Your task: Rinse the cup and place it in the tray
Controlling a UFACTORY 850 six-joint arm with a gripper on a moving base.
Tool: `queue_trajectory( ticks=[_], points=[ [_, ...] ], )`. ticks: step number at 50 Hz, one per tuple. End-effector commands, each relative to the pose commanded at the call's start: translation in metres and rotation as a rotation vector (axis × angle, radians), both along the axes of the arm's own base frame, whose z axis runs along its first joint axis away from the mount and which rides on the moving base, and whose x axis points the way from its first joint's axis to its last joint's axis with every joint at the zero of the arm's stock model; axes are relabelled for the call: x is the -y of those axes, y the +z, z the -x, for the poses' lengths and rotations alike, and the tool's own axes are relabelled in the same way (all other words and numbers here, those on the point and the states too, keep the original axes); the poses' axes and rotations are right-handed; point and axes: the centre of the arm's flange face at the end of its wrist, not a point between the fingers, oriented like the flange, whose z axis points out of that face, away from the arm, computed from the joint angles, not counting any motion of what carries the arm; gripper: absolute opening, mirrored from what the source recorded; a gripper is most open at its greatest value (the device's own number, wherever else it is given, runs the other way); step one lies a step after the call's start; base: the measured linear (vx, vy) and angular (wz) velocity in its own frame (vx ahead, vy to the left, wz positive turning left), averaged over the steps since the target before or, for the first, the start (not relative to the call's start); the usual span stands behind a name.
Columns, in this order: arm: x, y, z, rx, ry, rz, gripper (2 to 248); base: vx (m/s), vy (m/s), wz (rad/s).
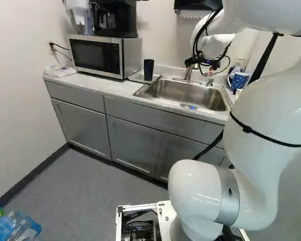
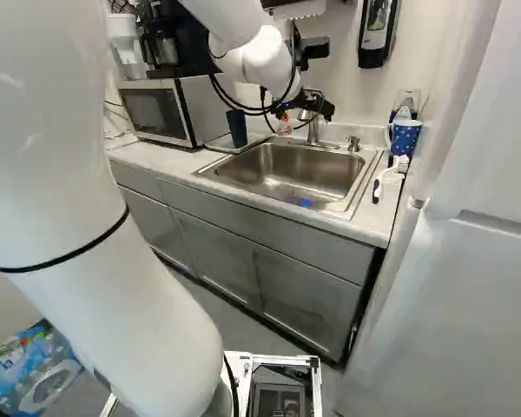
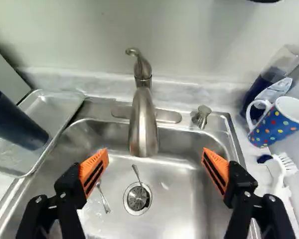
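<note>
- The gripper (image 2: 306,115) hangs over the sink (image 3: 184,199); in the wrist view its fingers stand spread wide, with neither pad touching anything.
- The dark cup (image 3: 15,122) stands upright in the tray (image 3: 57,107), close to the tray's sink-side edge.
- The tray lies on the countertop (image 1: 113,89), between the microwave (image 1: 95,56) and the sink's nearer side edge.
- The faucet (image 3: 143,124) rises at the middle of the sink's back edge, its spout reaching over the basin.
- A knob (image 3: 202,117) sits near the sink's back corner, on the side away from the tray.
- The drain (image 3: 137,198) shows in the basin's floor; one thin utensil (image 3: 138,174) reaches to it, another (image 3: 104,200) lies just beside it.
- Past the sink's far side edge, a dotted mug (image 3: 276,124) stands upright on the countertop by the wall, near the white brush (image 3: 279,174).
</note>
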Motion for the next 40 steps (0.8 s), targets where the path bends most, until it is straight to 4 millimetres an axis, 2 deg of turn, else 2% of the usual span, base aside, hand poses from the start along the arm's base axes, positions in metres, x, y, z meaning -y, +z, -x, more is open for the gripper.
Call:
queue_trajectory(
  ticks=[15,31,40],
  points=[
    [-0.016,-0.008,0.029,-0.101,0.017,-0.045,247,0.000,0.000,0.000],
    [-0.021,-0.016,0.036,-0.209,0.030,-0.092,247,0.000,0.000,0.000],
    [-0.021,-0.016,0.037,-0.213,0.030,-0.094,247,0.000,0.000,0.000]
  ],
)
